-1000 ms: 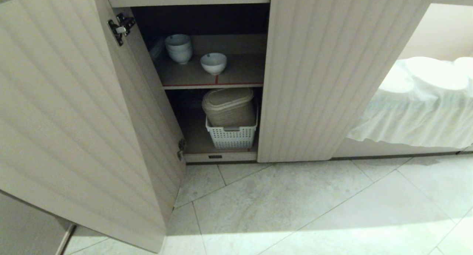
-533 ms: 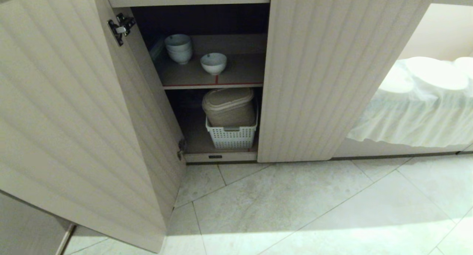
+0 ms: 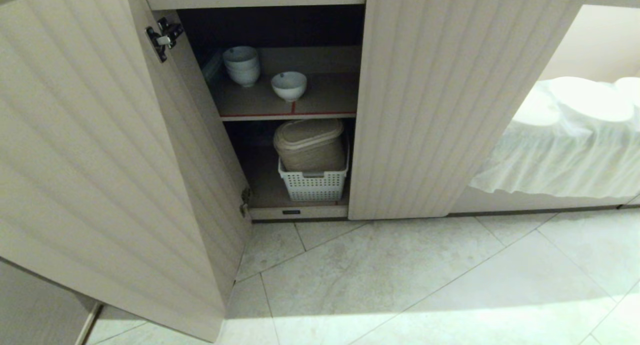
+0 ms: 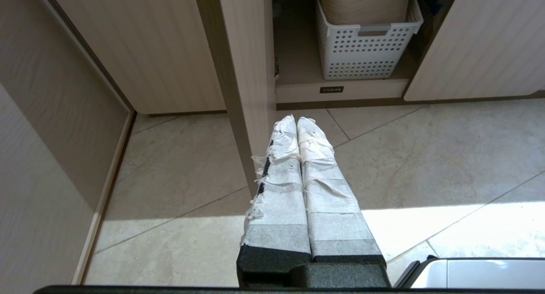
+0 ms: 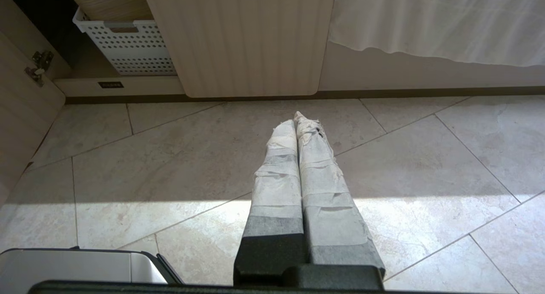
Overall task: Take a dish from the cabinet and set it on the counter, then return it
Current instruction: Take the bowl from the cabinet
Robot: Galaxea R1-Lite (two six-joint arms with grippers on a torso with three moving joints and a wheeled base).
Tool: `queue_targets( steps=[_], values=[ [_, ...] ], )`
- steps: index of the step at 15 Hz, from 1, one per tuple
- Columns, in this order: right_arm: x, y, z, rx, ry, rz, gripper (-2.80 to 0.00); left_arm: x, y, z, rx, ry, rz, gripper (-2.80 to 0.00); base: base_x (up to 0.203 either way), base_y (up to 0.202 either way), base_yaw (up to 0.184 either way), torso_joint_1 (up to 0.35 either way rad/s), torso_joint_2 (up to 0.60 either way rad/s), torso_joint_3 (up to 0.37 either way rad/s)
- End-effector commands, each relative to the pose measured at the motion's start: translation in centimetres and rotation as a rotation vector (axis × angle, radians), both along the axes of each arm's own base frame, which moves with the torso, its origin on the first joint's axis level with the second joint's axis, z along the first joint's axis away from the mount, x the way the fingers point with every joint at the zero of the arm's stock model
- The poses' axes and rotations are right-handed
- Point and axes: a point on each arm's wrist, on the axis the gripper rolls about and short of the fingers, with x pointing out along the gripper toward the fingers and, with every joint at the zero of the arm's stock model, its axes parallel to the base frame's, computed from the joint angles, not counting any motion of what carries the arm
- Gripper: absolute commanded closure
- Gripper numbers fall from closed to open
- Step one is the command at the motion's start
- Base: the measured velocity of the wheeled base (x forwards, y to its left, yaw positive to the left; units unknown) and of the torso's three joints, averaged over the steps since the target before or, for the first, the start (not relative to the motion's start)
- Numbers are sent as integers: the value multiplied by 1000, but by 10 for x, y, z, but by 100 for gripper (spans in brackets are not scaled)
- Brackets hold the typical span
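The cabinet stands with its left ribbed door swung wide open and its right door closed. On the upper shelf, edged in red tape, the dish sits alone, a small white bowl with a narrow foot. My left gripper hangs low over the floor by the open door's edge, shut and empty. My right gripper is parked above the tiles before the closed door, also shut and empty. Neither arm shows in the head view. The counter is out of view.
A stack of white bowls stands behind the dish to its left. On the bottom shelf a white perforated basket holds a beige lidded container. White cloth drapes at the right. Tiled floor lies before the cabinet.
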Motion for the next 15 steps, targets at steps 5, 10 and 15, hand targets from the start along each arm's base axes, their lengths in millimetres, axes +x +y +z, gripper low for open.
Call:
queue_targets(
  steps=[5,10,15],
  values=[
    [0,0,0,0,-1,1,0,0,0,0,-1,0,0,0,0,0,0,0,0,0],
    [0,0,0,0,-1,0,0,0,0,0,-1,0,0,0,0,0,0,0,0,0],
    [0,0,0,0,-1,0,0,0,0,0,-1,0,0,0,0,0,0,0,0,0]
  ],
)
